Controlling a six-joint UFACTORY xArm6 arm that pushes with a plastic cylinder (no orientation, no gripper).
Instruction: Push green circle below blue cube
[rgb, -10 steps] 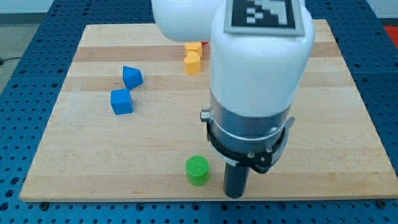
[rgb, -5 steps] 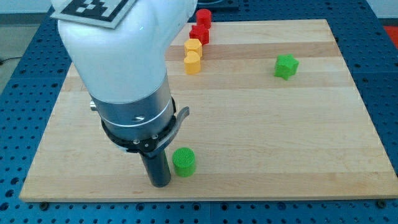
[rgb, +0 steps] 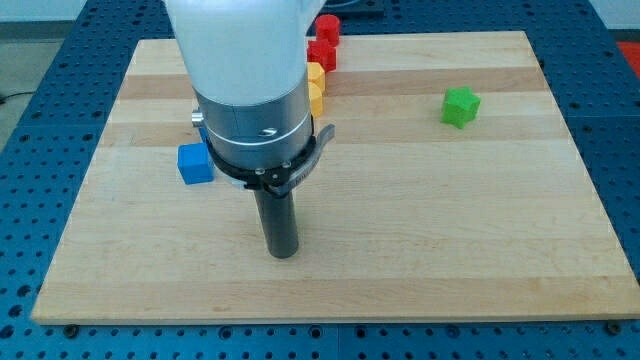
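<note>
My tip (rgb: 284, 252) rests on the board near the bottom middle of the view. The green circle does not show in this view; I cannot tell whether the rod or the arm hides it. The blue cube (rgb: 195, 163) sits at the view's left, partly behind the arm's body, up and to the left of my tip and well apart from it.
A green star-shaped block (rgb: 460, 106) lies at the upper right. Two red blocks (rgb: 324, 42) and two yellow blocks (rgb: 317, 88) stand near the top middle, partly hidden by the arm. The wooden board (rgb: 500, 250) ends close below my tip.
The arm swung from the right to the left of the green circle, then moved up and right. The circle slid slightly left, then went out of sight.
</note>
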